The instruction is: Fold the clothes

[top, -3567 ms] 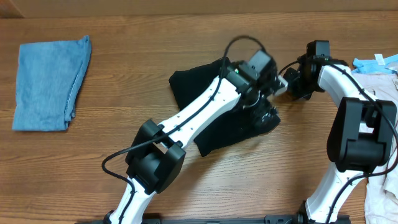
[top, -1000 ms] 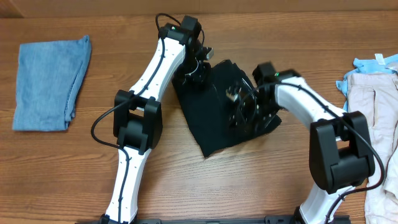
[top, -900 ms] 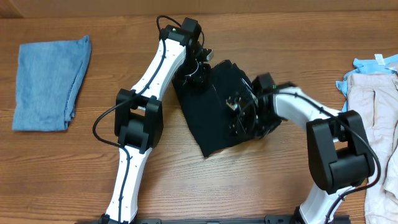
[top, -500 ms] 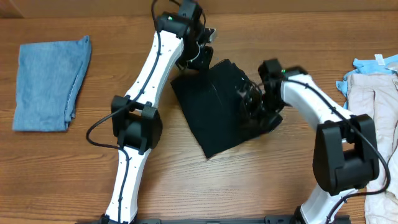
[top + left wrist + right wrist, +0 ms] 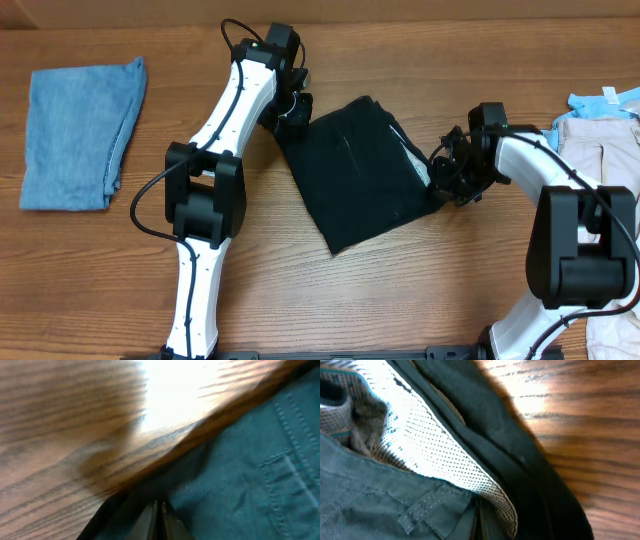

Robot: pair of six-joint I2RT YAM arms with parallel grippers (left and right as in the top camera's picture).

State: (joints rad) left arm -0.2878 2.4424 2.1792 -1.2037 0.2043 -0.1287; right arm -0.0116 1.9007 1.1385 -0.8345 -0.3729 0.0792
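Shorts (image 5: pixel 355 170) run lengthwise upper-left to lower-right, left tool (image 5: pixel 292 108) and right tool (image 5: pixel 447 178) clenched at edges.

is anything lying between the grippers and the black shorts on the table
Nothing visible does. The left gripper sits at the upper-left edge of the black shorts, the right gripper at their right edge, both right against the cloth.

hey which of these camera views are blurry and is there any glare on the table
Left wrist: blurred, with blown-out glare on the wooden table; the black garment looks soft. Right wrist: sharper, the mesh lining crisp, mild glare on the wood. Overhead: sharp and evenly lit.
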